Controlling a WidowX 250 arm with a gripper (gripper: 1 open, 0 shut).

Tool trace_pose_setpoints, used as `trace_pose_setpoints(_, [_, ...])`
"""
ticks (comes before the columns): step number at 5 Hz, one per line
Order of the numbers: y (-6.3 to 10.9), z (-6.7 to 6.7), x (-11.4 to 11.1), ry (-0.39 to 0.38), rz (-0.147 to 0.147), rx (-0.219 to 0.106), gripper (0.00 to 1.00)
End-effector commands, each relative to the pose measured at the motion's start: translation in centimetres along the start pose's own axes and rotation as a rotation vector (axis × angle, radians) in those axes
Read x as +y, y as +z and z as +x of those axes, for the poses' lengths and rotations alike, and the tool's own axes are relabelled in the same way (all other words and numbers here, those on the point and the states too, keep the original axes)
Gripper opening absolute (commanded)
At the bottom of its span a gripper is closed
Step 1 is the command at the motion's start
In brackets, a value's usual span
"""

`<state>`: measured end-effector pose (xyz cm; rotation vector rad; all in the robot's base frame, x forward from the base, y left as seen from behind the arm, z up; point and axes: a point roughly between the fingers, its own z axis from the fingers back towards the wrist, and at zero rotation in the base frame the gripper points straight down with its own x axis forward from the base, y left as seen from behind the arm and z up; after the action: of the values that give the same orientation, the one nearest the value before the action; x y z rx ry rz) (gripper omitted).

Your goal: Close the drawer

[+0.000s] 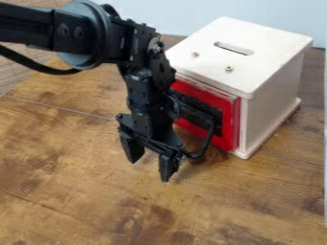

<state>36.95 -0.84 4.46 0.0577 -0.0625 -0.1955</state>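
Note:
The red drawer (225, 125) sticks out a little from the cream-white cabinet (262, 67), its black front plate facing left. Its black loop handle (200, 145) reaches out toward the table's front. My black gripper (148, 161) points straight down just left of the handle, low over the wooden table (76, 201). The two fingers stand apart and hold nothing. The arm hides the left part of the drawer front.
The cabinet has a slot (234, 46) on top and stands at the back right of the table. The arm (76, 38) comes in from the upper left. Bare wood lies in front of and left of the gripper.

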Motion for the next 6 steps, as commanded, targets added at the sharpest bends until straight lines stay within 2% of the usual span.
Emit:
trace_pose_setpoints(1, [3.36,1.13,-0.10,0.022,0.023,-0.110,1.00])
trace_pose_setpoints(3, [3.24,1.37,-1.10,0.063,0.036,-0.125,1.00])
trace_pose_setpoints(6, [3.78,1.34,-0.91,0.151,0.046,-0.139,1.00])
